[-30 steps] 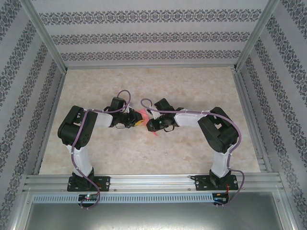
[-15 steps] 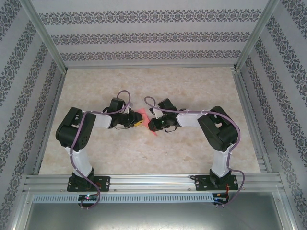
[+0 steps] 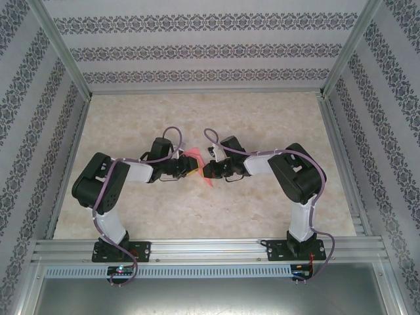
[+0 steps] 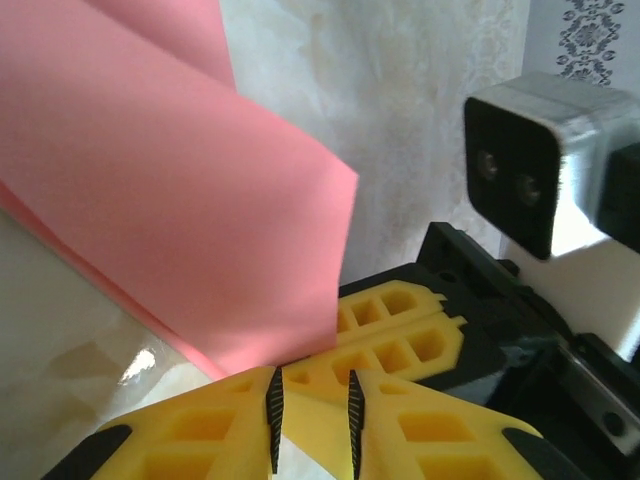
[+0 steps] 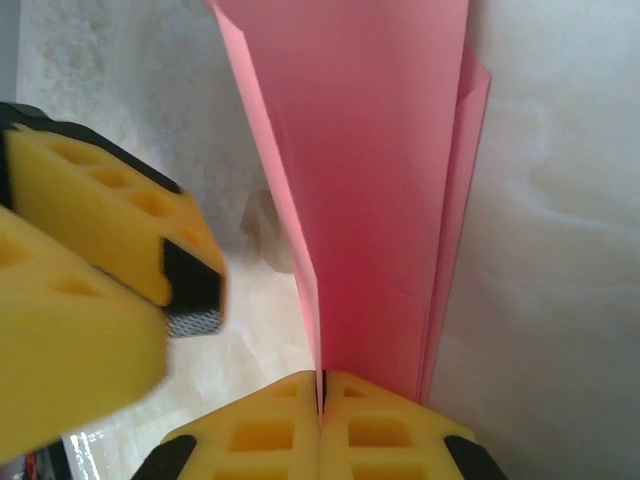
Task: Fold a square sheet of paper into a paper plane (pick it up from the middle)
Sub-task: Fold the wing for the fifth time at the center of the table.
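Note:
The square sheet of paper (image 3: 194,157) is salmon pink and folded into several long layers (image 5: 380,200). It hangs between the two arms over the middle of the table. My right gripper (image 5: 322,380) is shut on a folded edge of it, with the layers running up away from the fingertips. My left gripper (image 4: 312,375) faces it from the left, jaws a small gap apart and nothing between them. The paper (image 4: 180,200) stands just beyond its left fingertip. The right gripper's yellow fingers (image 4: 400,340) lie right behind the left ones. In the top view the left gripper (image 3: 191,169) and right gripper (image 3: 205,170) nearly touch.
The marble-look table (image 3: 262,118) is boxed in by patterned walls and aluminium posts (image 3: 62,59). A rail (image 3: 210,248) runs along the near edge by the arm bases. The right arm's wrist camera block (image 4: 530,170) sits close on the left gripper's right.
Both arms have shifted slightly, the left elbow sinking toward the near edge and the right wrist edging right. The pink paper stays between the two grippers.

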Robot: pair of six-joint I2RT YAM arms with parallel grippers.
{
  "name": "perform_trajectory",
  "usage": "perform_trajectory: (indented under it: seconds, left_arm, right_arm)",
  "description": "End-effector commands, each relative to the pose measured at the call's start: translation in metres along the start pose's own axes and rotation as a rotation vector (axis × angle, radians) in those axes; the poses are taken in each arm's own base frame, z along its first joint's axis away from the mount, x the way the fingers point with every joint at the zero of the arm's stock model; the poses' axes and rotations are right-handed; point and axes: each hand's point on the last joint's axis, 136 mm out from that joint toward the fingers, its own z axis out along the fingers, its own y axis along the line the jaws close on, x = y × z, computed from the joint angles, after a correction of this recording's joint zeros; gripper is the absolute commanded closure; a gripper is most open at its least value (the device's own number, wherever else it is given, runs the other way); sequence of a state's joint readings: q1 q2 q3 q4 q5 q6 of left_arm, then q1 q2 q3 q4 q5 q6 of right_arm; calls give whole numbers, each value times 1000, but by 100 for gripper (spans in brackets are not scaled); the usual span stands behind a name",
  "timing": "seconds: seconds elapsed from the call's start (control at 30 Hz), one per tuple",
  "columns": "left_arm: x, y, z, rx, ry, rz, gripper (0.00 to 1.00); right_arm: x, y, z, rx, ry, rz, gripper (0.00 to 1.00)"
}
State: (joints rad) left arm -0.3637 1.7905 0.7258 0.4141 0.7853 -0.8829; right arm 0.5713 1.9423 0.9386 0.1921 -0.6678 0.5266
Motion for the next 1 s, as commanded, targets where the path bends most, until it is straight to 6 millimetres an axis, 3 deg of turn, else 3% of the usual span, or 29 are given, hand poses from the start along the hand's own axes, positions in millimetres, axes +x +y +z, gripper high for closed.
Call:
perform_trajectory:
  seconds: [0.0,0.37,0.53,0.77,0.97]
  left_arm:
    - [-11,-12,10,35,-16,46,74]
    - [-7,8,21,-33,11,24,76]
    - [-3,20,22,-79,23,1,77]
    - [-1,32,22,-122,22,-20,78]
    - [0,31,22,-119,23,-23,78]
  right_arm:
    - [4,-4,3,-29,9,34,100]
    - [8,-8,5,-22,25,50,99]
    - [11,-8,3,-7,41,44,93]
    - [15,6,-13,-42,65,23,78]
    - [25,-3,-20,0,84,47,79]
